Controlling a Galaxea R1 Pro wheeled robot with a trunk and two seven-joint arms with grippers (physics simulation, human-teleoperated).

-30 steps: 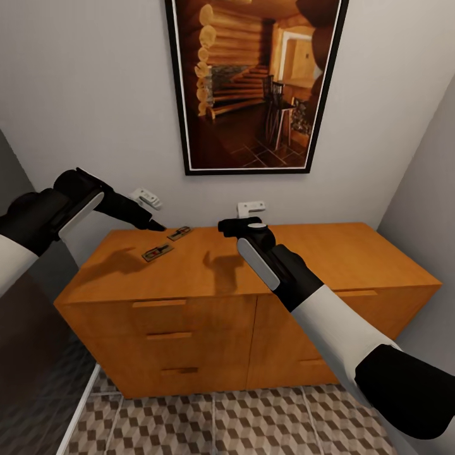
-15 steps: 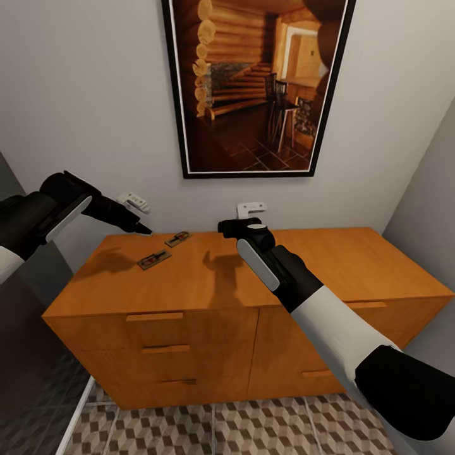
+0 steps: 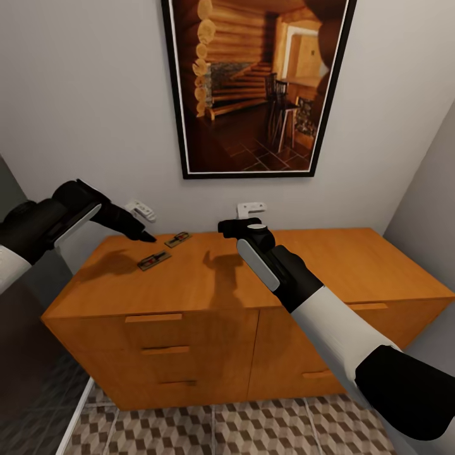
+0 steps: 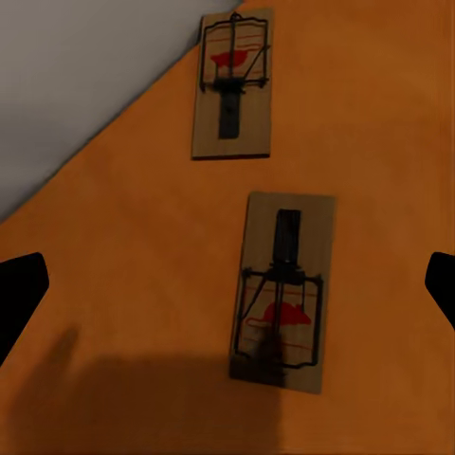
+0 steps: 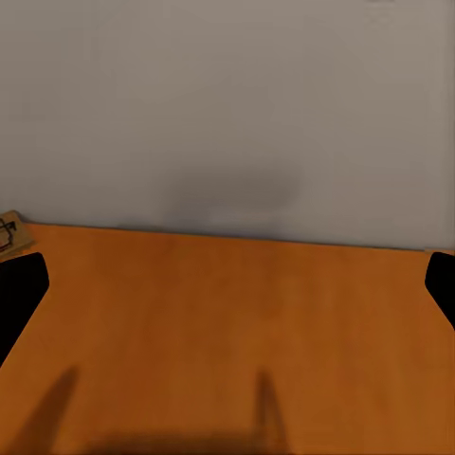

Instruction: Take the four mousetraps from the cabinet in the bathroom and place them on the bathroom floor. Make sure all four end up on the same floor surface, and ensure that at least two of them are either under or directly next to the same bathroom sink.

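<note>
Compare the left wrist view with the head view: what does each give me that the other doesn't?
Left wrist view alone: the red mouse prints and wire bars on the two small brown wooden mousetraps, nearer and farther.

Head view alone: the framed log-cabin picture, the orange-brown wooden cabinet's drawers, the cube-patterned tile floor, the left gripper and the right gripper.

Both: the traps lying flat on the cabinet top.

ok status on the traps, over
Left gripper open above two mousetraps on cabinet top. Right gripper open, empty. Nothing in the way.
</note>
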